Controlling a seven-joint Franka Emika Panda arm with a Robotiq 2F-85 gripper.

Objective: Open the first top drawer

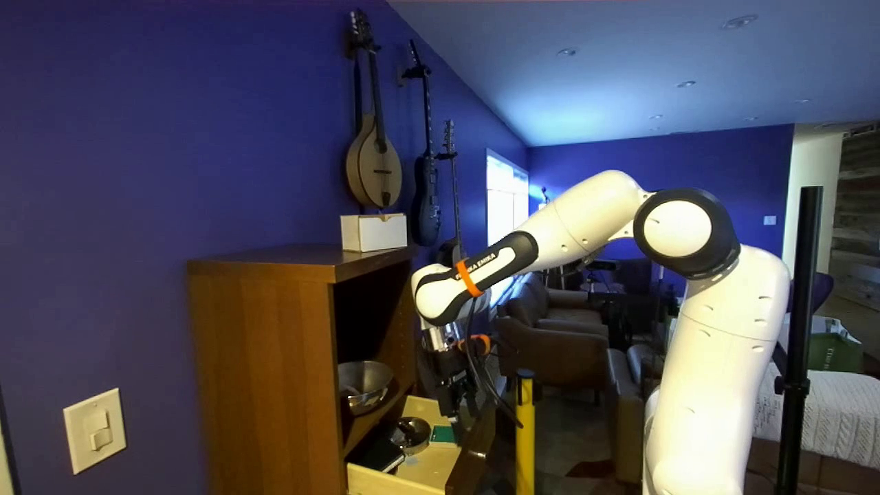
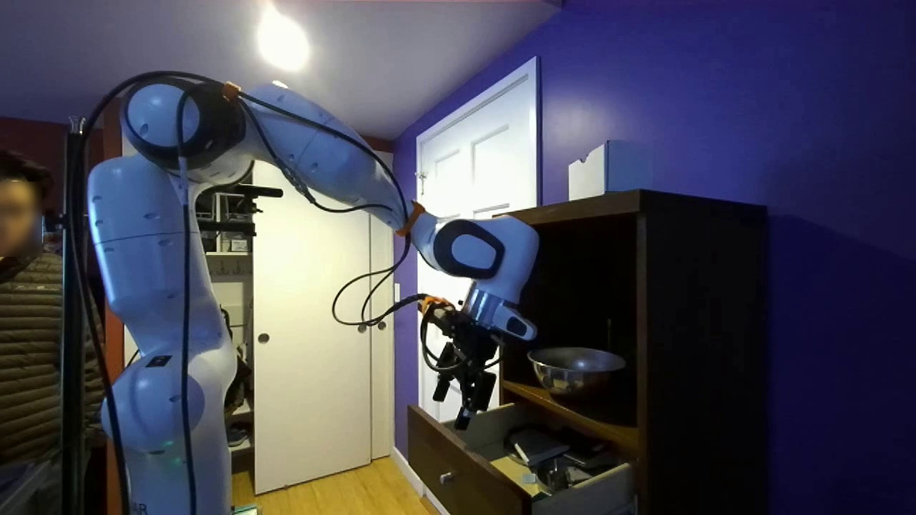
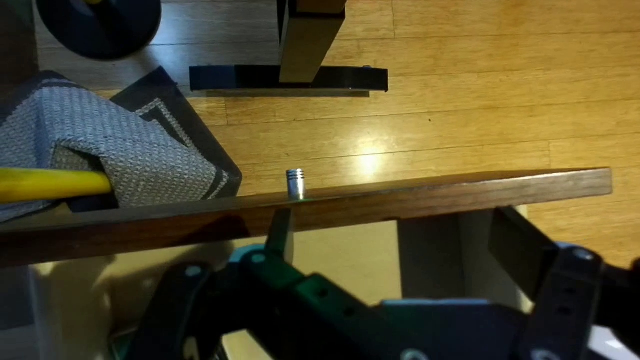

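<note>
The top drawer stands pulled out of the brown cabinet [image 1: 268, 371], and its inside shows in both exterior views. Its brown front [image 2: 458, 461] has a silver knob [image 2: 446, 478], and its side [image 1: 385, 483] is pale wood. In the wrist view the top edge of the drawer front [image 3: 380, 202] crosses the picture, with the knob [image 3: 295, 185] on its outer face. My gripper [image 3: 400, 245] is open, fingers spread, nothing between them. It points down above the drawer, close behind the front, also in both exterior views [image 1: 450, 405] [image 2: 458, 408]. Whether a finger touches the front I cannot tell.
The drawer holds a metal pan [image 1: 411, 434], dark books [image 2: 537, 445] and a green item [image 1: 442, 435]. A metal bowl [image 2: 576, 368] sits on the shelf above. A white box [image 1: 375, 232] stands on the cabinet top. A yellow post [image 1: 525, 440] stands beside the drawer. A person [image 2: 28, 343] is at the edge.
</note>
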